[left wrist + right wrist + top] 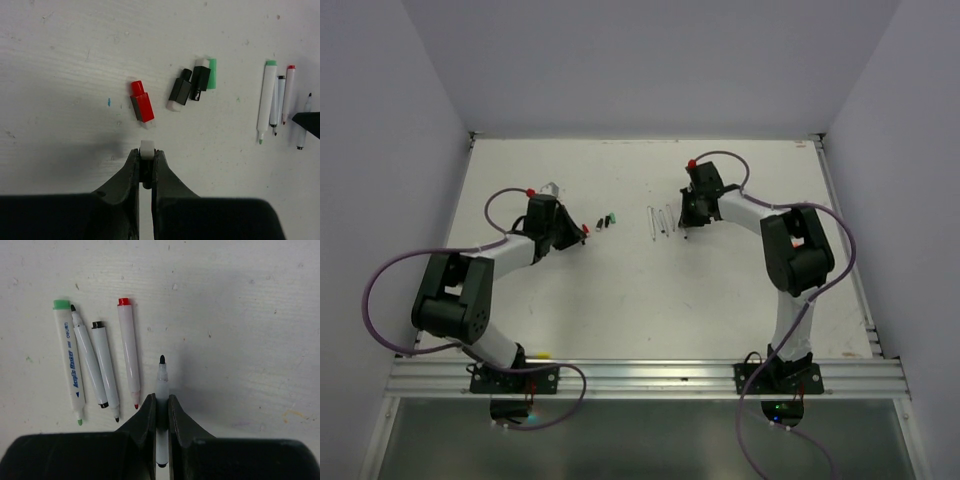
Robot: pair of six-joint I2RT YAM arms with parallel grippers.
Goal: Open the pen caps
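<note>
The pen caps [180, 91] lie loose on the white surface [60, 60]. A red cap [141, 104] sits alone, and just to its right are two black ones, one touching a green cap [213, 75]. Just short of the red cap, the left gripper [146, 152] is clenched on a white-ended cap [147, 148], whose pale end pokes out past the fingers. Further right, four uncapped pens [106, 365] lie side by side. Next to them the right gripper [161, 400] is grasping a pen barrel [162, 377], its black tip pointing away.
</note>
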